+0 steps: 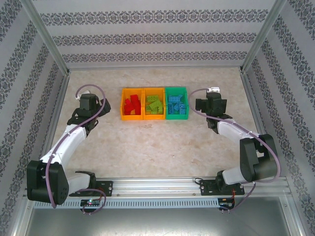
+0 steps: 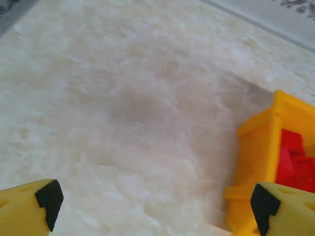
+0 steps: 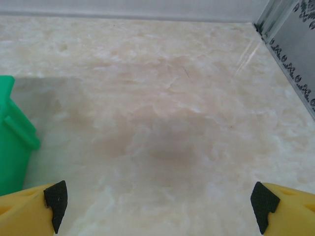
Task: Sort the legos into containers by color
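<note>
Legos (image 1: 154,104) fill three containers (image 1: 154,117) overhead; left wrist glimpses red ones (image 2: 295,162).

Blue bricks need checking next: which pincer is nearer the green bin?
Right. The right pincer hangs open just right of the green bin. The left pincer is open beside the orange bin at the row's other end.

Arms (image 1: 69,138): black joints, white links, mauve cables (image 1: 91,87); fingers (image 2: 22,214) yellow, black pads (image 2: 49,199), possibly rubber
</note>
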Controlling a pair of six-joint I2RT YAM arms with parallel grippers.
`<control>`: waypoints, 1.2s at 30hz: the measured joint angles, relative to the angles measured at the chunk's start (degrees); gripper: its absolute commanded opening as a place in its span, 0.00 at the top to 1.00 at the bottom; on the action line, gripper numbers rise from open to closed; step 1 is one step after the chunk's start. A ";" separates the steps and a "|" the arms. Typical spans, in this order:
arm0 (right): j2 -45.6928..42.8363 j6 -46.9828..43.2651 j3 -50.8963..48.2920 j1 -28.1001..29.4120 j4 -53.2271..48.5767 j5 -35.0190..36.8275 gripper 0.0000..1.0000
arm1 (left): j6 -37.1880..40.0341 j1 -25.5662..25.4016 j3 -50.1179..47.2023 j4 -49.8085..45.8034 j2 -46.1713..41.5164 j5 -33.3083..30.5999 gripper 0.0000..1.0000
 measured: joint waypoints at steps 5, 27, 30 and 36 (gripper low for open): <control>0.20 -1.92 -0.55 -1.16 7.08 -0.22 0.02 | 2.97 0.22 -4.96 6.54 -0.13 -5.97 0.00; 3.80 -3.30 -19.45 -6.05 32.79 -4.50 0.02 | 16.81 0.28 -23.63 41.83 2.16 -11.85 0.00; 4.37 -3.28 -19.93 -6.05 34.10 -5.25 0.02 | 20.41 0.28 -24.13 45.33 4.57 -6.93 0.00; 4.52 -3.30 -19.91 -6.05 36.17 -6.21 0.02 | 25.97 0.28 -23.67 51.21 11.15 3.93 0.00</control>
